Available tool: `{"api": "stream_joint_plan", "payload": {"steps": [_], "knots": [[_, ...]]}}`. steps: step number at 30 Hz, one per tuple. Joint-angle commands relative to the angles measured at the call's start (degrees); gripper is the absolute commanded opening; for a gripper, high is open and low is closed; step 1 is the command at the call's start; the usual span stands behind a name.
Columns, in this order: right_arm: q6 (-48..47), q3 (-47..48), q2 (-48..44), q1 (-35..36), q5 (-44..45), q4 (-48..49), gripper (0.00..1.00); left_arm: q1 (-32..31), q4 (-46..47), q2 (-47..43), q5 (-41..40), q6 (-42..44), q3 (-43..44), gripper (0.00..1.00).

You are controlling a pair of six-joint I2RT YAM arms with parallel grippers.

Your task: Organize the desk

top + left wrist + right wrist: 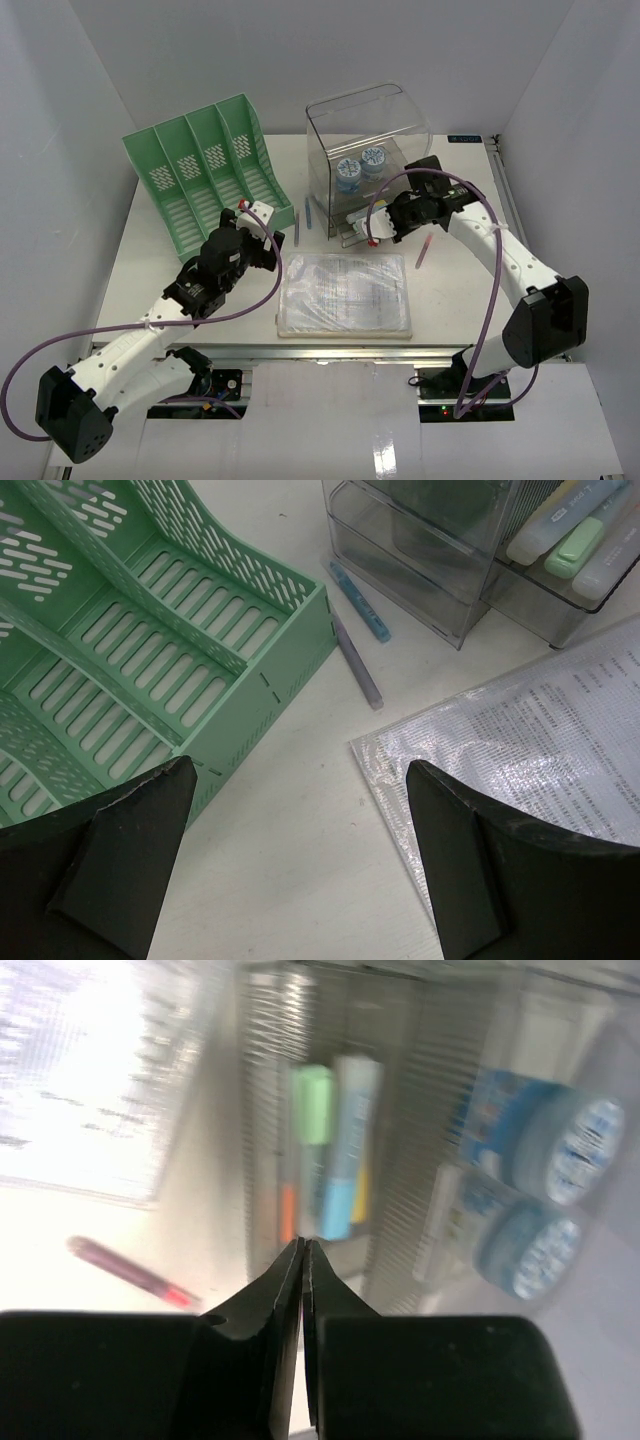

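Surface [140, 270] is spreading white beneath both arms. One green four-slot rack [205, 180] is standing far left; the left claw [262, 212] is hovering released beside it, above bare surface. A blue pen [308, 215] and a purple pen [297, 233] are lying ahead, one sleeved document [345, 295] at centre. One clear drawer box [365, 130] is holding two blue tubs [360, 167]; the right claw [372, 232], clenched empty, is facing its drawer. One pink pen [423, 250] is lying rightmost.
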Motion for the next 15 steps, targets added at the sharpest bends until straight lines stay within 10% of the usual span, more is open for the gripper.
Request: {"api": "stream_joint_plan", "payload": {"steps": [1, 15], "knots": [[-12.77, -6.55, 3.59, -0.36, -4.09, -11.53, 0.08, 0.21, 0.74, -1.58, 0.54, 0.01, 0.11, 0.98], [5.89, -1.77, 17.58, -0.36, 6.77, 18.37, 0.08, 0.21, 0.92, -1.5, 0.97, 0.18, -0.14, 0.98]]}}
